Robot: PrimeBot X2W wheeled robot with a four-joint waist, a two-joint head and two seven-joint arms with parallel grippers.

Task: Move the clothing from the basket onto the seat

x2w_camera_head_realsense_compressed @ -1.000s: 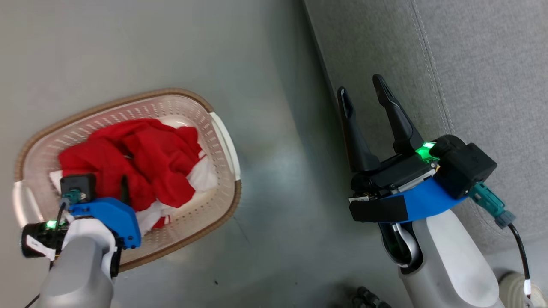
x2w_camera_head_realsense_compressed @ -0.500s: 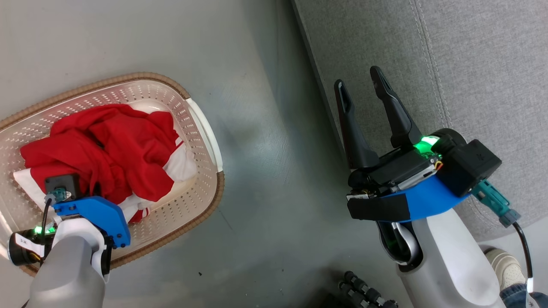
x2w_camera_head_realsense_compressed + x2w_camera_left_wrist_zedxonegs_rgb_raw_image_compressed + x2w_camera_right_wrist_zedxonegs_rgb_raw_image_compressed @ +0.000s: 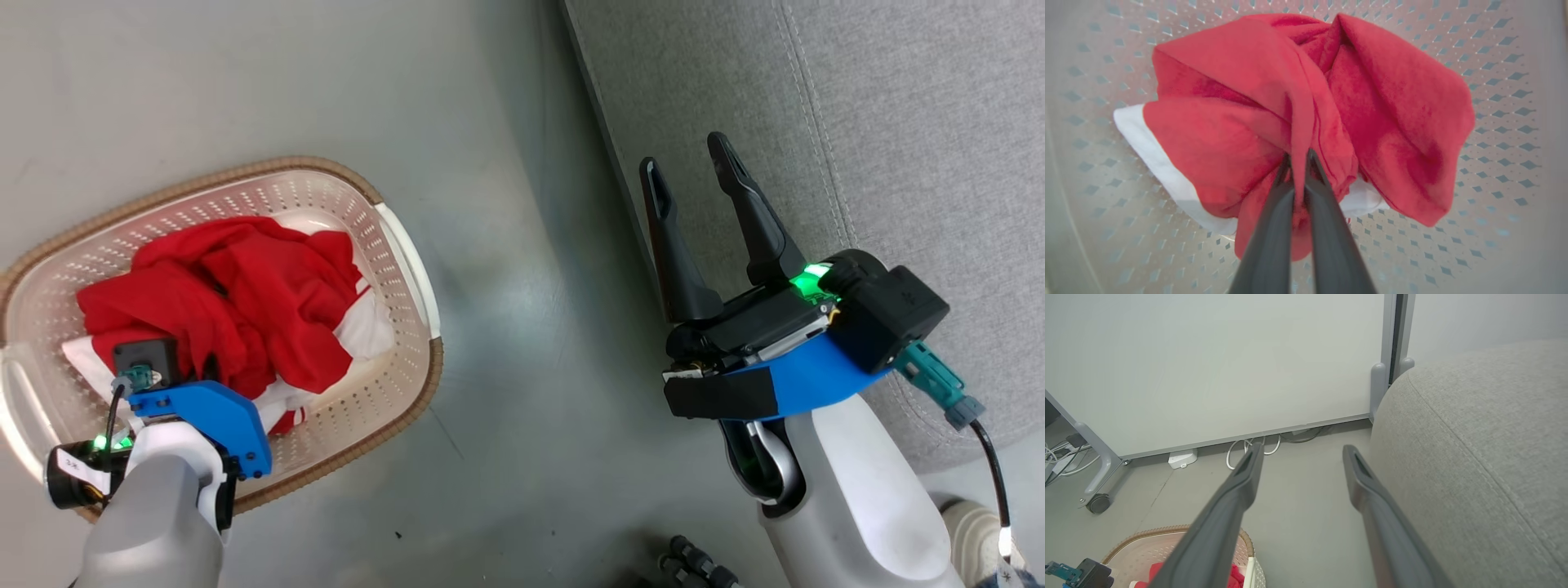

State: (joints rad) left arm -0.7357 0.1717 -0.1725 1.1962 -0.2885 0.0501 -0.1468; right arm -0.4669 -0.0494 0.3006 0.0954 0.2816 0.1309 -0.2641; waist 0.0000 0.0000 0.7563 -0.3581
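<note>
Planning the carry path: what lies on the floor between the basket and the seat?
The stretch is bare grey floor from the basket to the seat, as the head view shows.

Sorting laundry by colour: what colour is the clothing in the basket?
Red clothing, white trim; left wrist view.

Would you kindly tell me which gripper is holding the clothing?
The left gripper: it is shut on a fold of clothing in the basket; the right gripper stands open and empty near the seat.

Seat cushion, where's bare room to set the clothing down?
The seat is bare beyond the open right gripper, either side of its stitched seam. The floor between seat and basket is bare. Crowded: the basket, heaped with clothing the left gripper pinches.
</note>
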